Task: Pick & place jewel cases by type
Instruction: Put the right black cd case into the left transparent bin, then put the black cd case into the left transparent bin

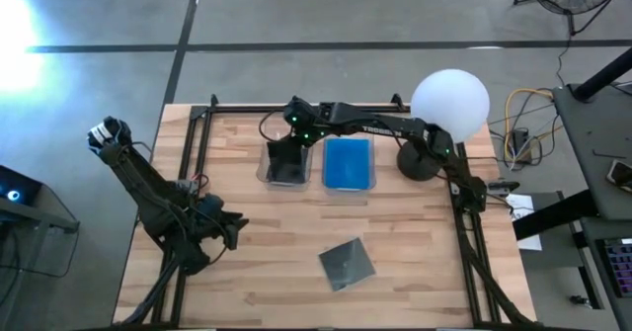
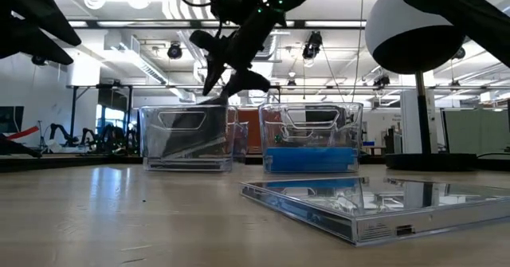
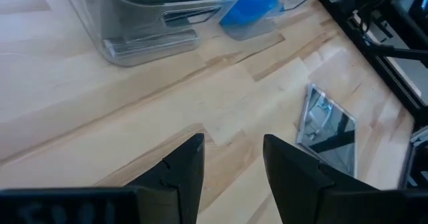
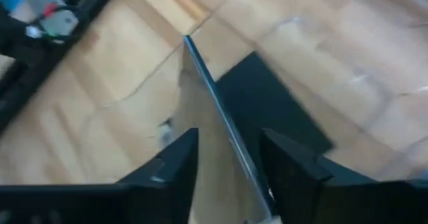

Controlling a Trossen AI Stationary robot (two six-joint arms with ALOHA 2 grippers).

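Note:
A dark jewel case [image 1: 347, 264] lies flat on the table near its front edge; it also shows in the low view [image 2: 358, 203] and the left wrist view [image 3: 326, 127]. The left clear bin [image 1: 265, 173] holds dark cases [image 2: 187, 131]. The right clear bin [image 1: 373, 178] holds blue cases [image 1: 348, 163]. My right gripper [image 1: 286, 145] hangs open over the left bin [image 2: 227, 88]. In the right wrist view a thin case edge [image 4: 214, 97] runs between its fingers with a gap on each side, and a dark case [image 4: 274, 110] lies beyond. My left gripper [image 1: 237, 232] waits open and empty at the table's left.
A white globe lamp [image 1: 449, 99] on a dark round base [image 1: 420, 163] stands just right of the bins. Black frame rails [image 1: 197, 143] run along the table's left and right sides. Bare wood lies between the bins and the loose case.

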